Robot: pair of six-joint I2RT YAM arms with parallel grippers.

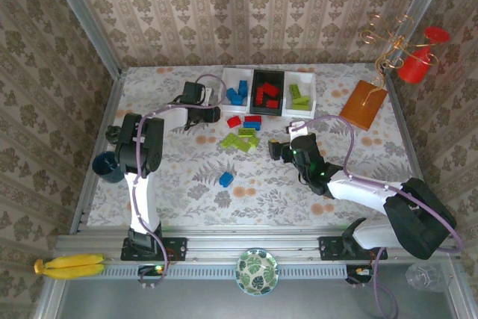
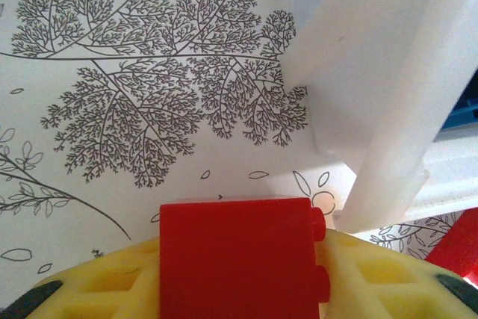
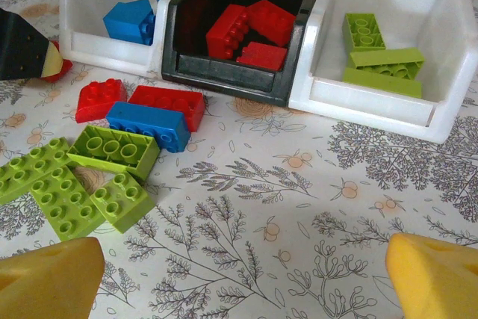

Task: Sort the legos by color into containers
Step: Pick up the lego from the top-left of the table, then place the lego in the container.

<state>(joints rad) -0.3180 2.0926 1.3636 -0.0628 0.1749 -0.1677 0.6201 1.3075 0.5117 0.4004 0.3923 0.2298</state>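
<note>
Left wrist view puts a red rectangular plastic brick (image 2: 235, 252) squarely between the yellow fingers (image 2: 373, 274) of my left gripper (image 2: 239, 289). Both pads look pressed to its sides, so I read this as a grasp on it. Whether it rests on the patterned tablecloth (image 2: 149, 184) or hangs clear of it, I can't quite tell from this close.

The corner of the white square plastic tray (image 2: 373, 95) stands just ahead and right of that hand. The black square plastic tray (image 1: 267, 93) with the sorted red bricks (image 3: 250, 31) sits one place beyond it. So the step in hand is picking up a red.

Next, I judge, comes a lift above the white wall, a carry across that tray and a release over the black one. My right gripper (image 3: 243, 278) hangs wide open and holds nothing, with the loose red, blue and lime green bricks (image 3: 153, 121) ahead and to its left.
</note>
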